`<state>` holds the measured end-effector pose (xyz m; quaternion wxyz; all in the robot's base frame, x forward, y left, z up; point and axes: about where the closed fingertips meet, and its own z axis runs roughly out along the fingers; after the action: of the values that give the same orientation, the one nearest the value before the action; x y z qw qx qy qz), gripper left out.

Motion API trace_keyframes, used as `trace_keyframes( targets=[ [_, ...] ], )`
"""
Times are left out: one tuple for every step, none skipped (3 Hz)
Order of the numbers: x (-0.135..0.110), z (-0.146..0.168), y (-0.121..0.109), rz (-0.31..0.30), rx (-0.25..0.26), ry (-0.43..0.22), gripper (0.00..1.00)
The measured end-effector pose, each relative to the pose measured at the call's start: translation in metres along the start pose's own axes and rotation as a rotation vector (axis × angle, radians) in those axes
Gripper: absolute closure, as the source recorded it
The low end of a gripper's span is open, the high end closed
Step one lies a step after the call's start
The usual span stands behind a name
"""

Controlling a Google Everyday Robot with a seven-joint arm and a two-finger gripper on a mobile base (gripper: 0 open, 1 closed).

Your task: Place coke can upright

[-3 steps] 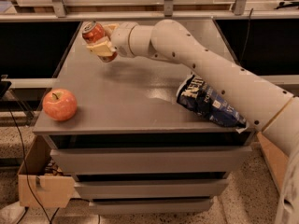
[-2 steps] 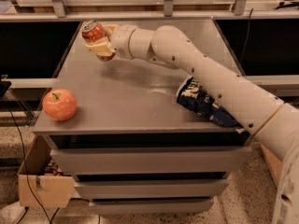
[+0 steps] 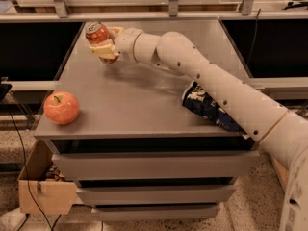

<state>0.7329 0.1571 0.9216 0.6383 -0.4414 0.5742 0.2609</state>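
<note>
Barely shifted: hand [image 3: 107, 42] clamps tilted coke can [image 3: 97, 32] near table [image 3: 144, 95] far-left edge; apple [image 3: 61, 108] front-left.

I count one can [image 3: 97, 33], gripped in my one claw [image 3: 108, 43] above the surface's [image 3: 144, 105] far-left corner, one apple [image 3: 61, 108], one bag [image 3: 207, 107].

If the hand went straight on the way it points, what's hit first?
Nothing obvious. The hand, gripping the coke can, points left over the table edge. The apple sits nearer the camera, likely off that line, though depth is unclear.
</note>
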Motion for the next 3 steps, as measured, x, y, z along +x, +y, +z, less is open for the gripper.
trace_keyframes(
  targets=[
    [-0.0003,-0.002,0.0003,-0.001,0.005,0.032,1.0],
    [0.0009,-0.0047,0.0006,0.006,0.009,0.067,1.0],
    [0.0072,-0.0069,0.002,0.026,0.014,0.079,1.0]
  ],
)
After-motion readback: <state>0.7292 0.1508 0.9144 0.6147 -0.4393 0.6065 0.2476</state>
